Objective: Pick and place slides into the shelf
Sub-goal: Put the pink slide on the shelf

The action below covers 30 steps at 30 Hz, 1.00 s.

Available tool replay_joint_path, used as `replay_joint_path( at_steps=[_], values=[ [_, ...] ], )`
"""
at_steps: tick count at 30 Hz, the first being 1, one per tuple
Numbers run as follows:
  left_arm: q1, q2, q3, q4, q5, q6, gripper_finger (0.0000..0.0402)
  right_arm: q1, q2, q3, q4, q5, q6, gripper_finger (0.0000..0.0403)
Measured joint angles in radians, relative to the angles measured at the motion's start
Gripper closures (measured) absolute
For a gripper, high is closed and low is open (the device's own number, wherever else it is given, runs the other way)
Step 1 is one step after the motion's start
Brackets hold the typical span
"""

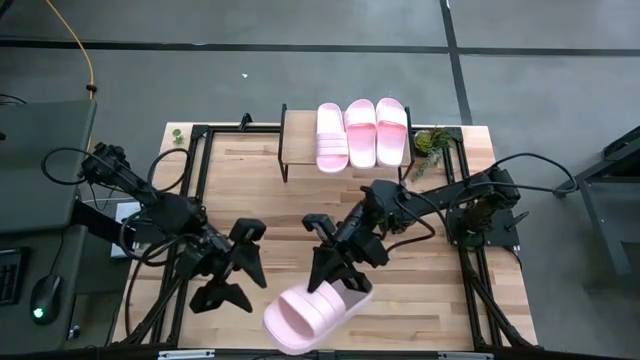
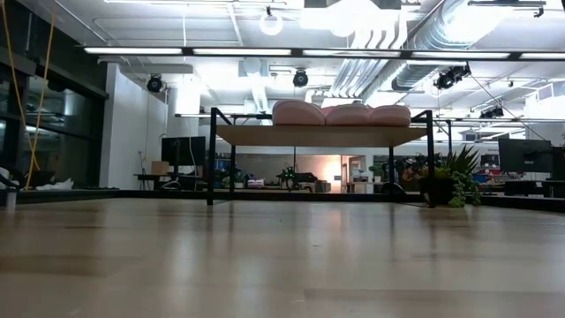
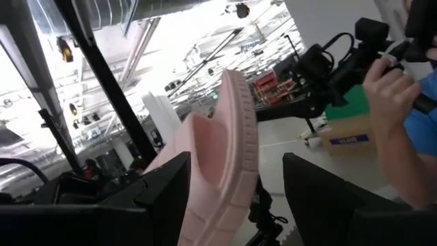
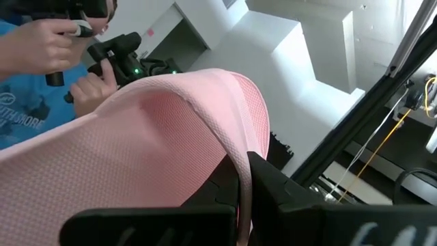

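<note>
A pale pink slide (image 1: 308, 316) hangs in the air above the table's near edge, held by my right gripper (image 1: 338, 278), which is shut on it. The right wrist view shows its textured surface (image 4: 157, 130) filling the space ahead of my right gripper (image 4: 242, 198). My left gripper (image 1: 243, 285) is open just left of the slide, its fingers pointing at it with a gap between. In the left wrist view the slide (image 3: 225, 157) stands on edge beyond my open left gripper (image 3: 235, 205). Three more slides (image 1: 362, 133) lie side by side on the shelf (image 1: 300, 140). My right gripper pinches the slide's strap between its two fingers, at the side of the slide about midway along. The fingers come slanting down from the far right. The slide is lifted clear and tilted, reaching out toward the near edge.
The shelf (image 2: 322, 135) stands at the far edge with the three slides (image 2: 340, 113) on top and open space on its left part. A small plant (image 1: 432, 142) sits right of it. A person's hands (image 4: 54, 34) hold a black device beyond the near edge.
</note>
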Motion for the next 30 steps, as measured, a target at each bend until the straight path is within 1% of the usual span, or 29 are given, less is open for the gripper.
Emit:
replay_joint_path(
  at_steps=[2, 7, 11, 14, 20, 22, 30],
  values=[
    [0.016, 0.001, 0.000, 0.000, -0.009, 0.002, 0.0188, 0.000, 0.000, 0.000, -0.002, 0.000, 0.000, 0.0402],
    [0.075, 0.006, 0.000, -0.003, -0.012, -0.052, 0.0188, 0.000, 0.000, 0.000, -0.012, 0.000, 0.001, 0.0402],
    [0.125, 0.020, -0.001, -0.002, 0.064, -0.091, 0.0188, 0.000, 0.000, 0.000, -0.023, 0.000, 0.019, 0.0402],
    [0.143, 0.037, 0.002, 0.042, 0.136, -0.141, 0.0188, 0.000, 0.000, -0.001, -0.039, 0.004, 0.023, 0.0402],
    [0.139, 0.046, 0.000, 0.030, 0.194, -0.169, 0.0188, 0.003, -0.001, -0.002, -0.022, 0.033, 0.062, 0.0402],
    [0.132, 0.044, 0.000, 0.032, 0.215, -0.180, 0.0188, 0.009, -0.001, -0.002, -0.025, 0.062, 0.061, 0.0402],
    [0.098, 0.043, 0.000, 0.009, 0.217, -0.177, 0.0188, 0.015, -0.001, -0.002, -0.023, 0.096, 0.052, 0.0402]
  ],
)
